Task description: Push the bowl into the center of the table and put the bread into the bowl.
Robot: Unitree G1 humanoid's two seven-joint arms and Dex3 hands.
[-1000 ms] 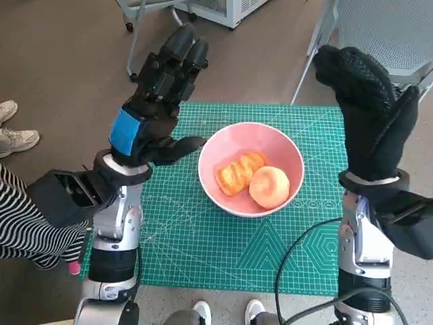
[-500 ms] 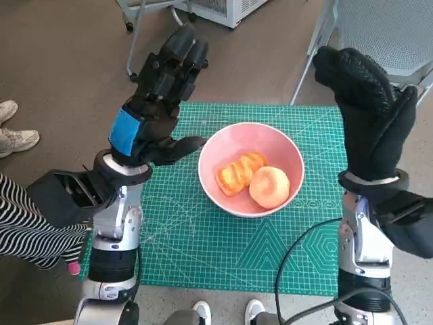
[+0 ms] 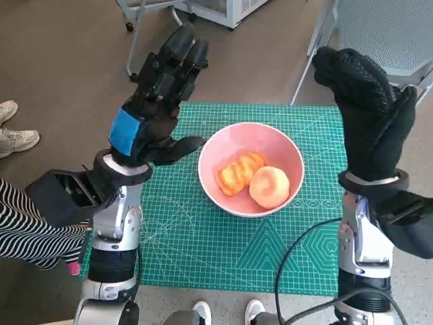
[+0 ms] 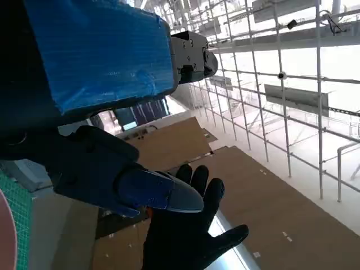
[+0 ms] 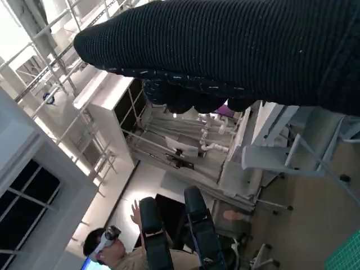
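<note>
The pink bowl (image 3: 251,168) is found near the middle of the green-matted surface (image 3: 203,250), with the bread (image 3: 239,172) lying inside beside a round bun (image 3: 269,187). The task is judged complete. Both the left hand (image 3: 157,112) and right hand (image 3: 365,108) are raised, fingers spread, nothing held. No change from the earlier frames is noted.

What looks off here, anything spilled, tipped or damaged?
Nothing stands out. The pink bowl sits upright near the middle of the green mat, with two pieces of bread inside and nothing spilled. The left hand and right hand are raised, holding nothing.
</note>
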